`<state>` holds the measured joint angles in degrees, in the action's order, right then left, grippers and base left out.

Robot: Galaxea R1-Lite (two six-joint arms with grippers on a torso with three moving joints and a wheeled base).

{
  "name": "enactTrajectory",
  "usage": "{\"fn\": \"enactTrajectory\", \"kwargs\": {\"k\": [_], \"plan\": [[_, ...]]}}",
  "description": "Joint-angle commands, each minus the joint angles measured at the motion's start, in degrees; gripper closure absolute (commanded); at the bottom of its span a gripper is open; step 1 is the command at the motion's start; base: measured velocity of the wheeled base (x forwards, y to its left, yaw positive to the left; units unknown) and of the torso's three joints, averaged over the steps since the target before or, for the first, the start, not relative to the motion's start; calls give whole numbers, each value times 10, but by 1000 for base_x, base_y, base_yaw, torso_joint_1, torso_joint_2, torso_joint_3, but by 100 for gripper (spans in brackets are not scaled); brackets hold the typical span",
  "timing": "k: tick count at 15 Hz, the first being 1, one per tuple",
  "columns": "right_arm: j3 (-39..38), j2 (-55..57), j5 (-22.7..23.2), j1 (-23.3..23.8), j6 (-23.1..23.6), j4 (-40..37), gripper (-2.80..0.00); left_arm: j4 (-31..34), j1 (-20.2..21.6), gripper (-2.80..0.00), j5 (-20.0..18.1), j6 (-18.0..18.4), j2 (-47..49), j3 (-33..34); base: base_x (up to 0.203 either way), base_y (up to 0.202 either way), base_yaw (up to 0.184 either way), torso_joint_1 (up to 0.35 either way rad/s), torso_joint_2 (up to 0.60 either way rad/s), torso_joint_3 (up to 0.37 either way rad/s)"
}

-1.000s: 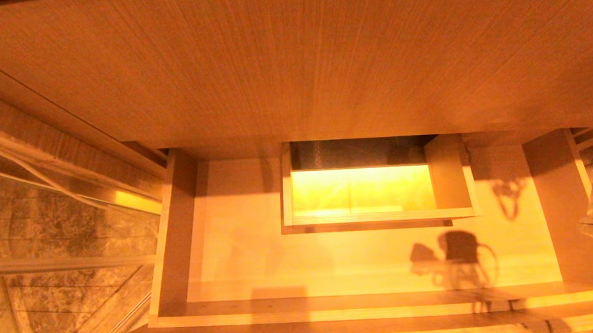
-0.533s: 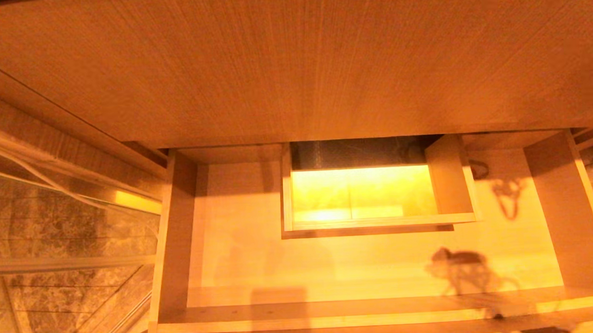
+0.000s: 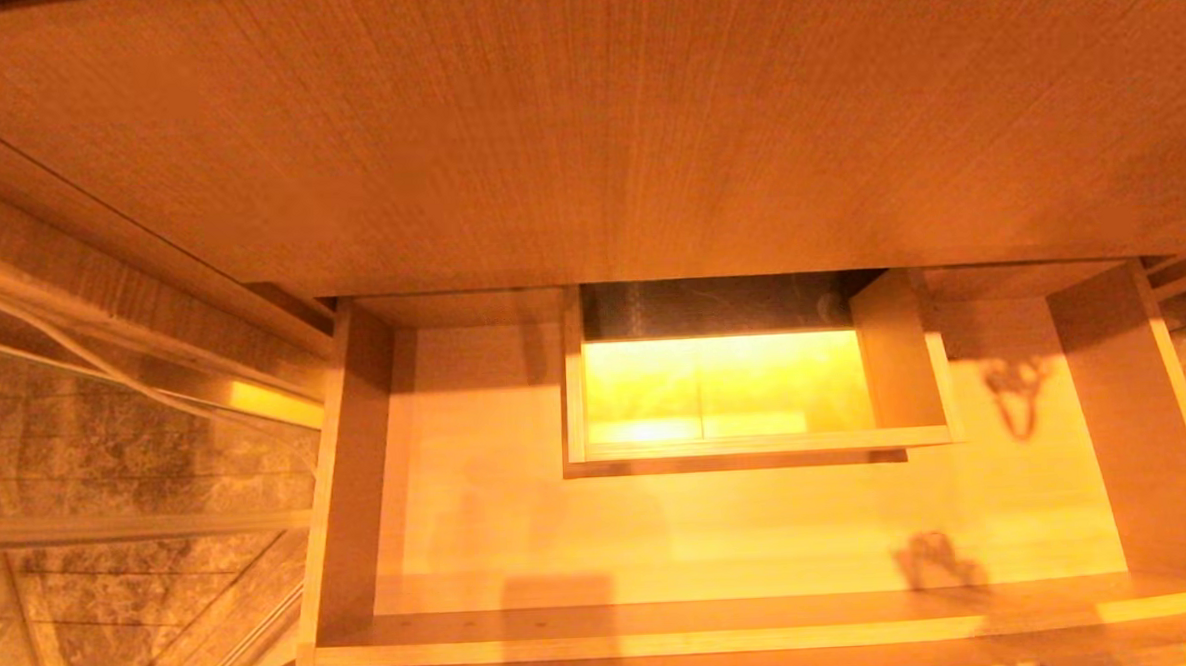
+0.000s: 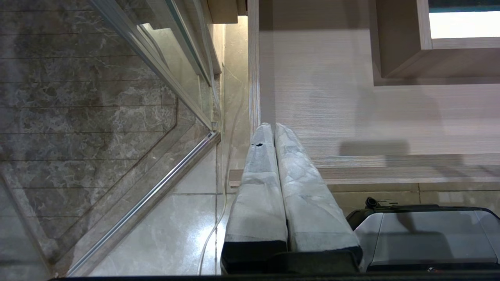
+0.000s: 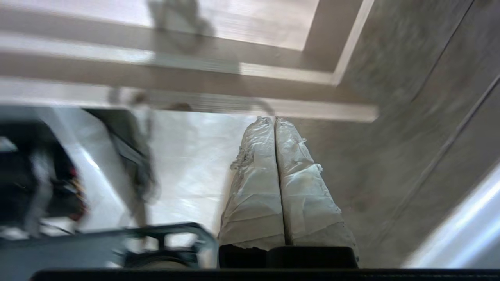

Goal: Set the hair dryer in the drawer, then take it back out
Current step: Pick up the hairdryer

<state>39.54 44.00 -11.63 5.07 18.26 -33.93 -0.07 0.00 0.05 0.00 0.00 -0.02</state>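
Note:
The drawer [image 3: 481, 518] stands pulled out under the wooden countertop, wide and shallow, its pale floor bare, with a boxed cut-out [image 3: 758, 444] in its middle back. The hair dryer is out of view. Neither arm shows in the head view; only a faint shadow lies near the drawer's front right. My right gripper [image 5: 274, 119] is shut with nothing between its wrapped fingers, below and outside the drawer's front right corner [image 5: 336, 80]. My left gripper [image 4: 272, 127] is shut and empty, parked by the drawer's left front corner [image 4: 254, 117].
The wooden countertop [image 3: 584, 123] overhangs the back of the drawer. A glass shower partition with a metal rail [image 4: 156, 183] and marble floor [image 3: 109, 474] lie to the left. My own base [image 4: 425, 234] sits just before the drawer front.
The arm's shadow on the drawer floor slid toward the front rim and shrank. A bright white thing at the head view's right edge one second ago has left the view.

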Motion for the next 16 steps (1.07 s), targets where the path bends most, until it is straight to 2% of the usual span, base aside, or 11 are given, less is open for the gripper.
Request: {"fn": "enactTrajectory", "kwargs": {"k": [1, 2, 4, 7, 11, 13, 16], "plan": [[-24, -27, -2, 0, -41, 6, 0, 0, 0, 0, 0, 0, 0, 0, 0, 0, 0, 0, 0, 0], [-23, -30, -6, -1, -69, 11, 0, 0, 0, 0, 0, 0, 0, 0, 0, 0, 0, 0, 0, 0], [-38, -45, -12, -1, -87, 29, 0, 0, 0, 0, 0, 0, 0, 0, 0, 0, 0, 0, 0, 0], [-69, -73, -9, 5, -84, 86, 0, 0, 0, 0, 0, 0, 0, 0, 0, 0, 0, 0, 0, 0], [-73, -107, -19, 5, -82, 103, 0, 0, 0, 0, 0, 0, 0, -1, 0, 0, 0, 0, 0, 0], [-74, -110, -59, 5, -74, 110, 0, 0, 0, 0, 0, 0, 0, 0, 0, 0, 0, 0, 0, 0], [-85, -110, -65, 4, -73, 137, 0, 0, 0, 0, 0, 0, 0, 0, 0, 0, 0, 0, 0, 0]]}}
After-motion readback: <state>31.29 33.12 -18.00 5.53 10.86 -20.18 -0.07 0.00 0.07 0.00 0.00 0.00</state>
